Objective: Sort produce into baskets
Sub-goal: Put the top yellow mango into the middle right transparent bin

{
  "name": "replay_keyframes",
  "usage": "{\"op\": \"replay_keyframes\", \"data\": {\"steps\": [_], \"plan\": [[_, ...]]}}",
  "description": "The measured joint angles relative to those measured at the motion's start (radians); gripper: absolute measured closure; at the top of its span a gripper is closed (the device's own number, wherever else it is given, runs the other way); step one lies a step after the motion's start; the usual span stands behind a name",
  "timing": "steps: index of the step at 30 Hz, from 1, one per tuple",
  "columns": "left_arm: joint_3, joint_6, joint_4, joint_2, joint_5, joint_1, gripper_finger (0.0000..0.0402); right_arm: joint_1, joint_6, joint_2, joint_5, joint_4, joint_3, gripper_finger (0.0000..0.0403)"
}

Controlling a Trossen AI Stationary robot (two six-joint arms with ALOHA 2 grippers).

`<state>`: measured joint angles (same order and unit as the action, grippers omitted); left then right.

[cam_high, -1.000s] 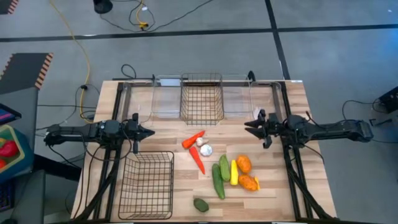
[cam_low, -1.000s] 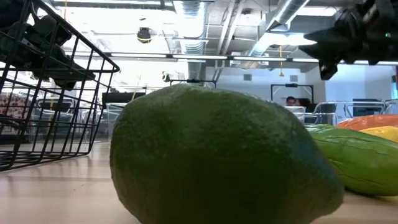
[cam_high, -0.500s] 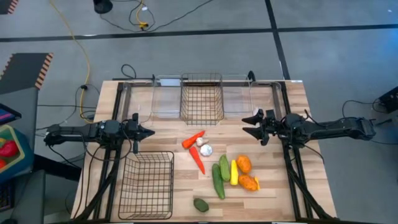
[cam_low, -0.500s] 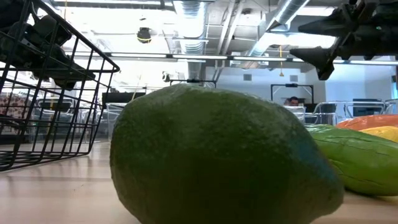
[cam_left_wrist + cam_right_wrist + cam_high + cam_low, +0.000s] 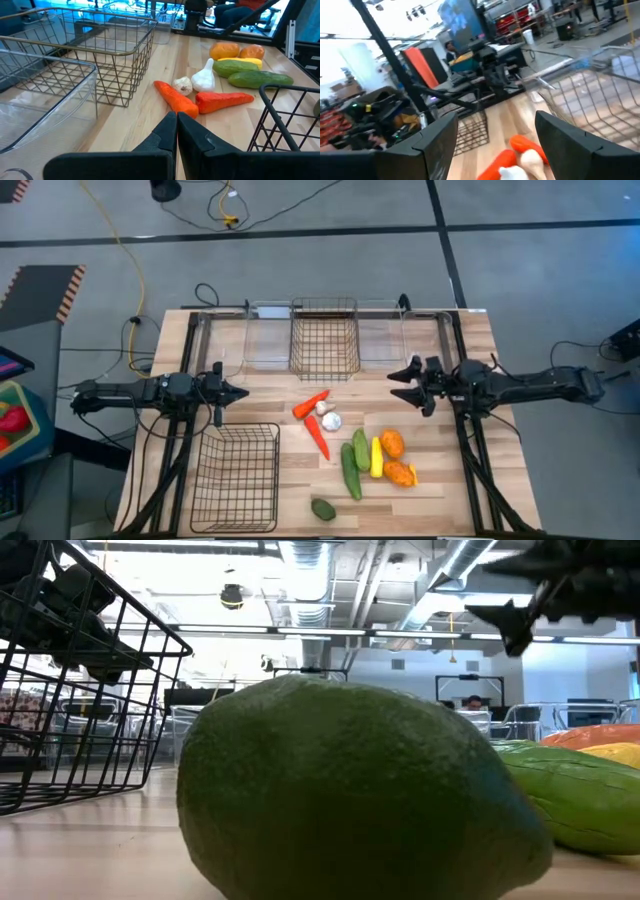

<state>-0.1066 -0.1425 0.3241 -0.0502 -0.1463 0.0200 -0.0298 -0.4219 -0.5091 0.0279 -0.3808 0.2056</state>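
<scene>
The produce lies on the wooden table's near right half: two carrots, two garlics, two cucumbers, a yellow squash, two orange fruits and an avocado, which fills the low view. A wire basket stands at the far middle, and a larger one at the near left. My left gripper hovers shut at the table's left, pointing at the carrots. My right gripper hovers open at the right, above the table, with nothing between its fingers.
Clear plastic bins flank the far wire basket along the table's far edge. The carrots and garlics lie between the two grippers. A tiny yellow piece sits beside the nearer orange fruit.
My right gripper has opened wider, risen, and edged toward the table's middle. The produce, the baskets and my left gripper have kept still.
</scene>
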Motion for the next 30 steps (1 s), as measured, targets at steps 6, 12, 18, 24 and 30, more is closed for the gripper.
{"op": "replay_keyframes", "data": {"steps": [6,12,18,24,30], "plan": [[0.000,0.000,0.000,0.000,0.000,0.000,0.0401,0.076,0.043,-0.060,-0.073,0.397,0.270,0.0108],[0.000,0.000,0.000,0.000,0.000,0.000,0.0401,0.143,-0.101,-0.201,-0.193,0.783,0.533,0.0108],[0.000,0.000,0.000,0.000,0.000,0.000,0.0401,0.178,-0.292,-0.349,-0.213,0.925,0.654,0.0108],[0.000,0.000,0.000,0.000,0.000,0.000,0.0401,0.210,-0.477,-0.482,-0.213,0.940,0.672,0.0108],[0.000,0.000,0.000,0.000,0.000,0.000,0.0401,0.234,-0.649,-0.605,-0.209,0.968,0.672,0.0108]]}}
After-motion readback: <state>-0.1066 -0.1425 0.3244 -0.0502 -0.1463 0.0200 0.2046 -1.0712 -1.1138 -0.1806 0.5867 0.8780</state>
